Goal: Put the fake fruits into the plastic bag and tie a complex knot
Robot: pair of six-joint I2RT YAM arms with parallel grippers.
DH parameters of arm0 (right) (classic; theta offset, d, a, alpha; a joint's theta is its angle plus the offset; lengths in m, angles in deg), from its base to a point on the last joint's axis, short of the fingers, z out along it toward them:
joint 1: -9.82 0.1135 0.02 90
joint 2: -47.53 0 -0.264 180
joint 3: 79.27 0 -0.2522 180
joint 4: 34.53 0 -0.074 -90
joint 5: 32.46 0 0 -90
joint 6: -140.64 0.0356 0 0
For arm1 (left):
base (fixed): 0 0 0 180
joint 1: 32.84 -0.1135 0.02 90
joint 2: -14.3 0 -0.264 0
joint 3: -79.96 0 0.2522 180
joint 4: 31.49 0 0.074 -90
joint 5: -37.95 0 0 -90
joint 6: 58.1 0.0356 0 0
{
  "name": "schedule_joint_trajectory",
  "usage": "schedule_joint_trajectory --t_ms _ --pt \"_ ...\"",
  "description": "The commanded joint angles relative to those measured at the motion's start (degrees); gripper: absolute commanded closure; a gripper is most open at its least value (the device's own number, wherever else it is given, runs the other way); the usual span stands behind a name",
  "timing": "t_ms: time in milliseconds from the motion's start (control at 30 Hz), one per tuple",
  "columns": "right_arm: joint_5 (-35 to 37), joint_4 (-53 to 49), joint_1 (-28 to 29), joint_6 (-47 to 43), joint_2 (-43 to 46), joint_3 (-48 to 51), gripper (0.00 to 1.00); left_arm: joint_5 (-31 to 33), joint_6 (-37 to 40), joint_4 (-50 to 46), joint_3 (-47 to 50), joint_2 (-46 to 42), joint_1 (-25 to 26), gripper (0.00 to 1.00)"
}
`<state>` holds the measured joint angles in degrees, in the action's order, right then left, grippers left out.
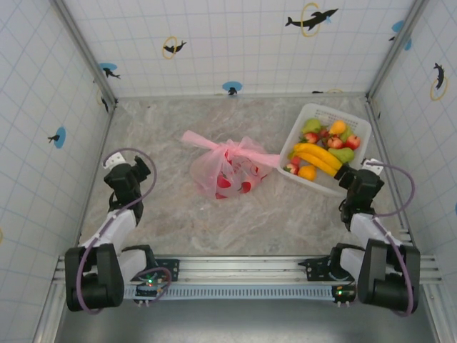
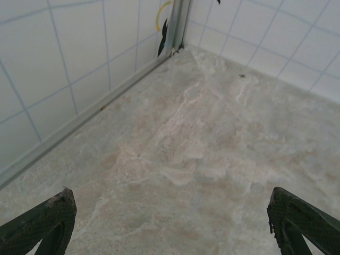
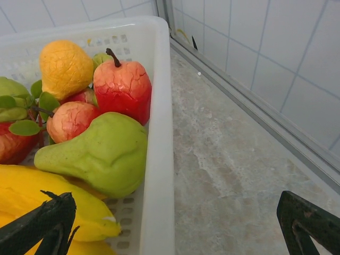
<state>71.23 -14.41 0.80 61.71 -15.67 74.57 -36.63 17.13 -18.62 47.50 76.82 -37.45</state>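
Top external view: the plastic bag lies at the centre of the table, its handle strips drawn into the knot at the bag's 12 o'clock edge, with one strip trailing toward 10 o'clock. Red fake fruits show through the pink film. More toy fruit fills the white slatted basket at 2 o'clock on the table. The left gripper sits at 9 o'clock, well apart from the bag. The right gripper sits at 3 o'clock, at the basket's near corner. Left wrist view: the left gripper is released, fingers spread wide over bare marbled surface, grasping nothing. Right wrist view: the right gripper is released, one finger over the banana, the other over the table, grasping nothing. A green pear and a red apple rest against the basket wall. The tiled walls carry dolphin decals with rings as their printed marking.
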Motion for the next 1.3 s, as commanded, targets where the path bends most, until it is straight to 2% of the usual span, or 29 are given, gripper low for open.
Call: schedule_joint_trajectory --t_ms 0,100,200,267,300,367,433,533,567,733,767,800,933,1267 --pt "-3.3 18.5 1.8 -2.3 -5.7 0.6 0.0 -3.4 3.3 9.6 0.8 2.9 -0.1 0.06" --pt "-4.0 21.6 3.9 -1.3 -10.4 -1.3 0.0 -5.1 5.3 14.0 1.9 5.5 0.8 0.07" --pt "-1.7 31.7 6.9 -3.1 -18.0 0.4 0.0 -6.7 9.0 19.2 3.8 7.2 1.9 0.06" --pt "-0.3 42.2 7.9 -3.8 -23.9 1.5 0.0 -8.5 10.3 23.2 4.8 9.0 2.4 0.06" --pt "-0.3 39.9 7.8 -3.7 -23.1 1.0 0.0 -9.6 11.2 24.7 4.9 10.1 2.6 0.06" --pt "3.1 27.1 8.0 -2.5 -19.5 -2.5 0.0 -11.6 12.4 27.9 5.2 11.0 3.2 0.06" --pt "6.1 31.2 10.1 -4.3 -22.5 -3.0 0.0 -14.1 13.0 32.1 6.0 12.3 3.3 0.06" --pt "6.6 24.7 10.4 -4.2 -20.6 -4.5 0.0 -17.5 16.3 33.8 5.5 13.9 3.6 0.05" --pt "7.0 26.8 10.5 -4.4 -21.3 -4.1 0.0 -18.3 17.1 35.8 6.0 14.4 3.8 0.05" --pt "7.5 26.8 10.9 -4.6 -21.1 -4.0 0.0 -20.0 17.9 55.0 9.5 25.8 3.9 0.04" --pt "7.7 26.6 11.0 -4.8 -21.1 -4.0 0.0 -19.3 17.7 53.1 9.1 25.4 3.7 0.03" --pt "8.2 25.2 11.3 -4.8 -20.8 -4.4 0.0 -18.3 17.7 46.6 7.6 23.6 3.7 0.03" --pt "9.0 24.8 12.2 -5.7 -20.8 -4.7 0.0 -16.0 16.9 40.8 4.2 24.0 3.8 0.02" --pt "9.3 24.8 12.4 -5.8 -20.9 -4.8 0.0 -15.9 17.1 41.6 4.4 24.3 3.9 0.02"
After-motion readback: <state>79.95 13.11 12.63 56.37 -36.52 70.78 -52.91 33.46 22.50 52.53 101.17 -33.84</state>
